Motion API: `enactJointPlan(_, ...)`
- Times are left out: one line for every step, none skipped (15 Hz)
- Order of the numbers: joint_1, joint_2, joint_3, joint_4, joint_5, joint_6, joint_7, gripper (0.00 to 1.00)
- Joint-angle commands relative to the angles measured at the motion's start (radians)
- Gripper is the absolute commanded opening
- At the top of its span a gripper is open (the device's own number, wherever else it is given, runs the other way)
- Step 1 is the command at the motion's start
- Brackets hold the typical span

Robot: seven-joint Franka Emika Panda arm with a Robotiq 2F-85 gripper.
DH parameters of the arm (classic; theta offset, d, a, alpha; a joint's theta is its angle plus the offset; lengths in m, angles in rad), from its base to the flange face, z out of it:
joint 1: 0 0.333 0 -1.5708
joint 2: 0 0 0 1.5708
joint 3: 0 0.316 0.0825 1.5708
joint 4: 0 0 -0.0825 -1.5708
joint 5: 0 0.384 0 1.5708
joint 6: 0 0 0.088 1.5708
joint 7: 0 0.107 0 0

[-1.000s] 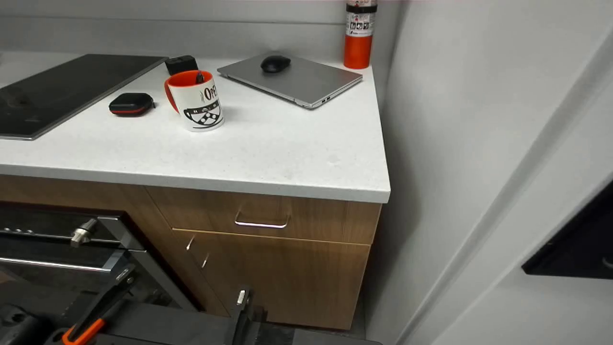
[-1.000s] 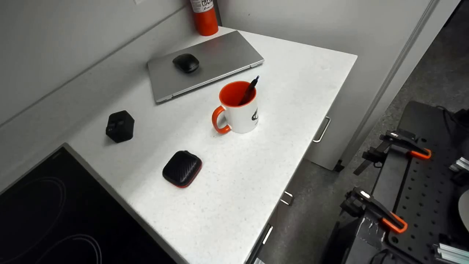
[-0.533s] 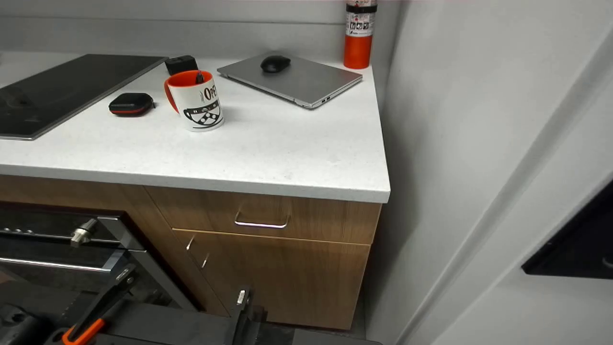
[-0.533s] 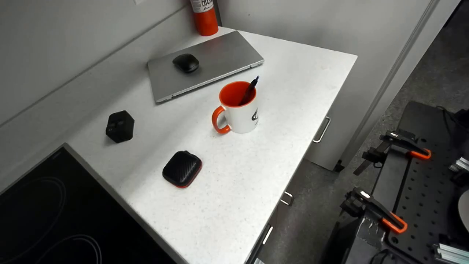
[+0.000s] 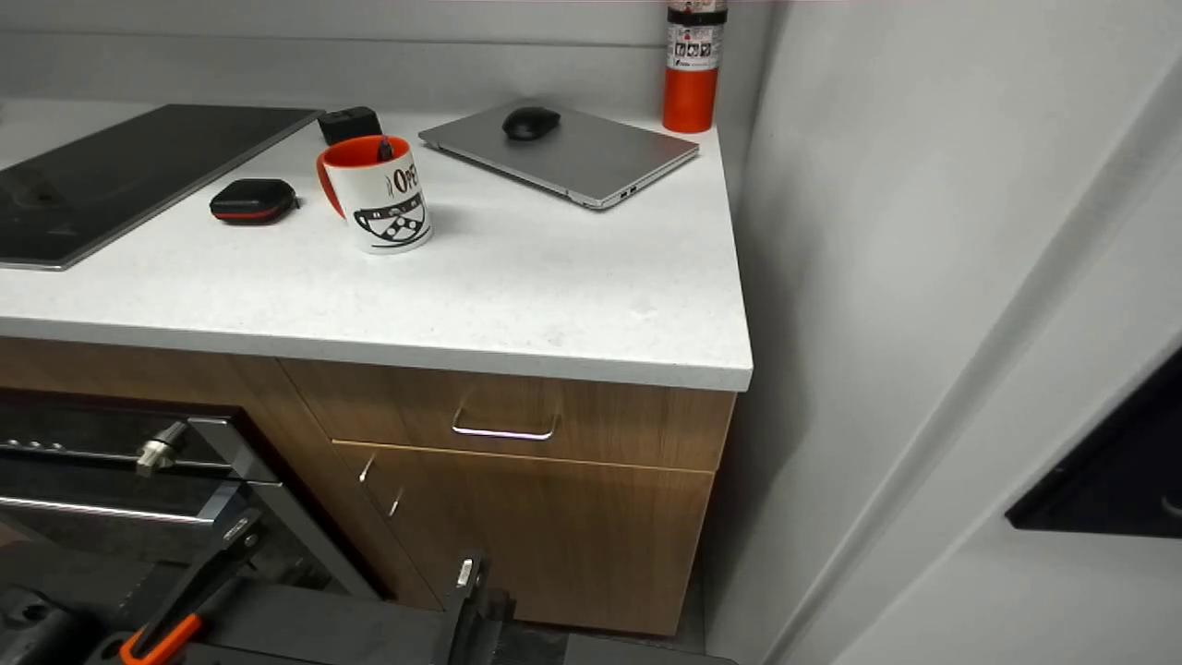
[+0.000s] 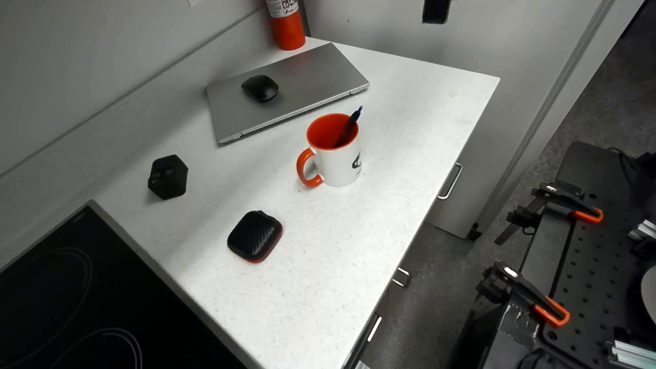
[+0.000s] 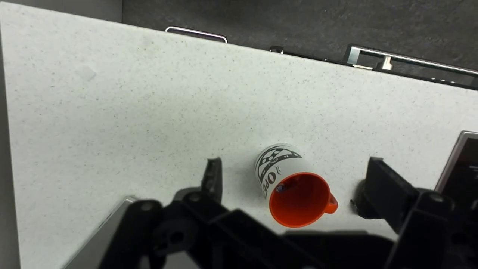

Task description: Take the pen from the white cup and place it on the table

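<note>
While the Robotiq gripper [image 7: 294, 164] holds its fingers wide apart, the red-rimmed white mug [image 5: 374, 205] stands beyond it on the white countertop [image 5: 572, 286]; the dark pen [image 6: 352, 122] leans inside, one end above the rim. Left of the mug lies a black case [image 5: 252, 199]; farther, to the right, a computer mouse [image 5: 530, 124] rests on a closed grey laptop [image 5: 596, 152]; a labelled red canister [image 5: 691, 100] stands at the far right corner.

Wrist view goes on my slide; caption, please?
Open black fingers frame a cylindrical white mug, red inside, holding a slim dark pen.
</note>
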Motion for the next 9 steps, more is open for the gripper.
enactJointPlan(-0.001,0.027,-0.003,0.011,0.046,-0.007,-0.019,1.0)
enactJointPlan(0.0,0.051,-0.007,0.008,0.066,0.021,-0.016,1.0)
enactJointPlan(0.006,0.083,-0.018,0.005,0.115,0.053,-0.027,1.0)
enactJointPlan(0.008,0.105,-0.023,0.004,0.162,0.072,-0.033,1.0)
enactJointPlan(0.007,0.129,-0.025,0.002,0.209,0.106,-0.033,1.0)
enactJointPlan(0.0,0.153,-0.022,0.0,0.238,0.148,-0.028,1.0)
enactJointPlan(-0.002,0.184,-0.024,0.006,0.277,0.171,-0.04,1.0)
enactJointPlan(-0.003,0.211,-0.025,0.01,0.316,0.191,-0.046,1.0)
enactJointPlan(-0.006,0.239,-0.024,0.012,0.351,0.214,-0.052,1.0)
